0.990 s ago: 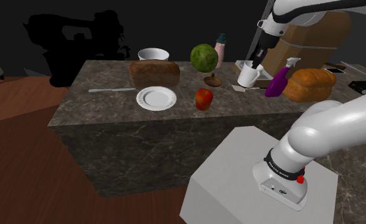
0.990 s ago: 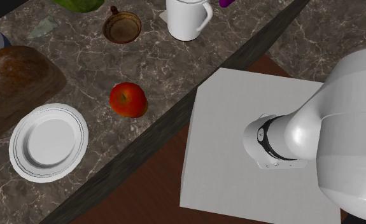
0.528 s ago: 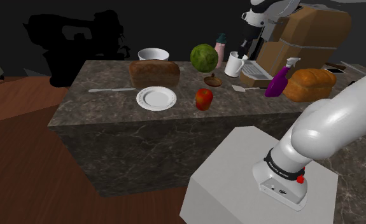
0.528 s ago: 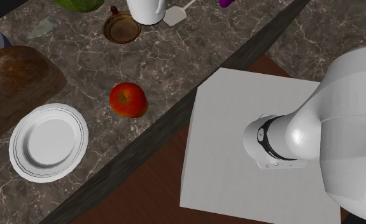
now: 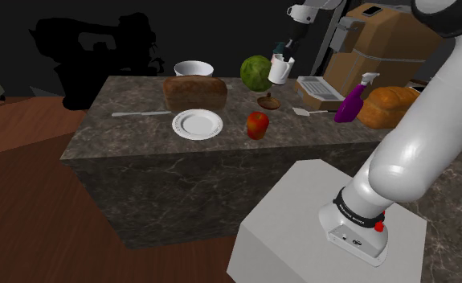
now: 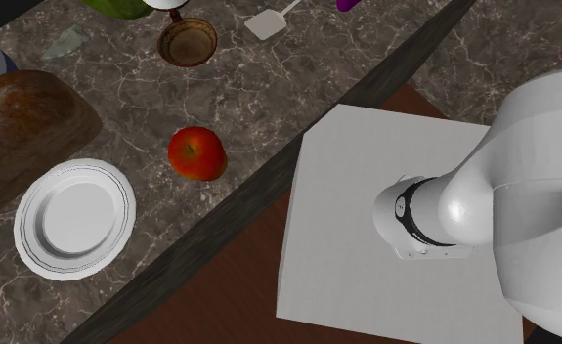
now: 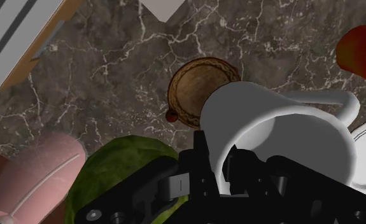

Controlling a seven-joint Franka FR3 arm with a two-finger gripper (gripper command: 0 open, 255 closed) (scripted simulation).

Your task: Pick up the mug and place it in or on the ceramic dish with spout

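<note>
The hand (image 5: 283,53) pinches the rim of the white mug (image 5: 279,71) and holds it up in the air over the counter (image 5: 141,133). In the wrist view one finger (image 7: 200,151) is outside the mug (image 7: 277,137) and the other is inside, with the rim squeezed between them. The mug hangs next to the green melon (image 5: 255,72). Almost right under it sits the little brown dish (image 7: 197,89) with a spout. A red apple (image 5: 257,125) lies near the dish, and a white plate (image 5: 197,124) lies near the apple.
</note>
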